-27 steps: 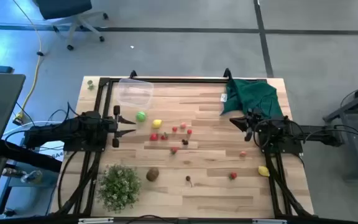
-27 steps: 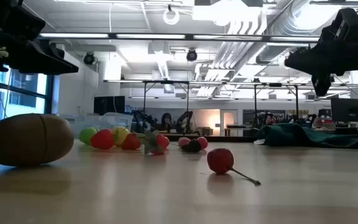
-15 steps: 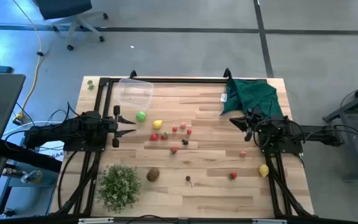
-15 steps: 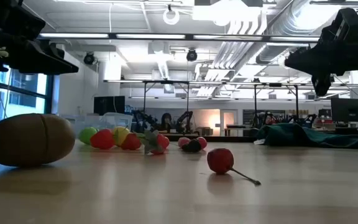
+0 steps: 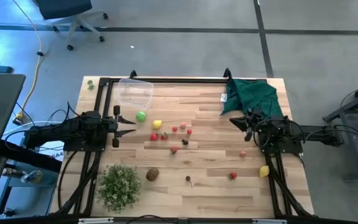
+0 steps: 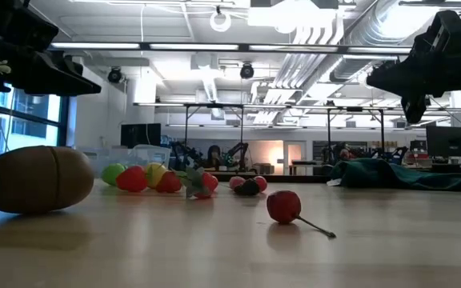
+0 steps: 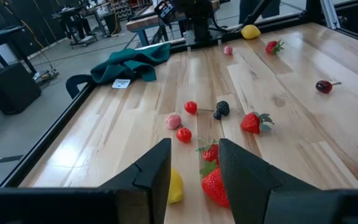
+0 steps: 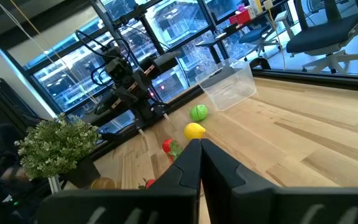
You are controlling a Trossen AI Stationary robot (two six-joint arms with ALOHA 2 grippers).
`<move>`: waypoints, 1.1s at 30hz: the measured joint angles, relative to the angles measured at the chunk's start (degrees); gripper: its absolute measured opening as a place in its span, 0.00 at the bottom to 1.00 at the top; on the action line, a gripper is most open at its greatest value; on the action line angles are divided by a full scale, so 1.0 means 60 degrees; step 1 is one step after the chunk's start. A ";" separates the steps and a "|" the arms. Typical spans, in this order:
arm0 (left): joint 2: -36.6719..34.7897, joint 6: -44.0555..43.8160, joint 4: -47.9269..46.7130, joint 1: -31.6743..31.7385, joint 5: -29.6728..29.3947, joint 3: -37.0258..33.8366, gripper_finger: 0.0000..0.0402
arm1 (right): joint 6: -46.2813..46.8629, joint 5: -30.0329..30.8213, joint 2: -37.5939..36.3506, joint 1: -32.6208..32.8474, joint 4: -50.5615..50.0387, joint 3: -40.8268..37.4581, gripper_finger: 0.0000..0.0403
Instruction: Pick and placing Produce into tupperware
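The produce lies scattered on the wooden table: a green ball (image 5: 141, 116), a lemon (image 5: 157, 124), small red fruits (image 5: 173, 134), a brown kiwi (image 5: 152, 175) and a second lemon (image 5: 263, 170). The clear tupperware (image 5: 134, 93) rests on its base at the far left. My left gripper (image 5: 131, 126) hovers open above the left side, pointing at the green ball and lemon. In the left wrist view its fingers (image 7: 194, 165) frame strawberries (image 7: 215, 183) without touching them. My right gripper (image 5: 234, 121) hovers shut above the right side, its fingers (image 8: 199, 152) closed on nothing.
A bushy green plant (image 5: 118, 185) stands at the near left corner. A dark green cloth (image 5: 250, 94) lies at the far right corner. A cherry (image 6: 283, 206) and the kiwi (image 6: 38, 178) sit near the front edge. Black frame rails (image 5: 166, 79) border the table.
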 joint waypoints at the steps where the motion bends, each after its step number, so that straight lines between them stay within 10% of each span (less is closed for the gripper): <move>1: 0.0002 -0.0002 0.0000 0.0003 -0.0002 -0.0003 0.30 | -0.0001 0.0002 -0.0001 0.0000 -0.0001 0.0000 0.00; 33: 0.0000 0.0003 0.0205 -0.0001 -0.0320 -0.0004 0.30 | -0.0001 0.0003 0.0003 -0.0003 -0.0001 0.0000 0.00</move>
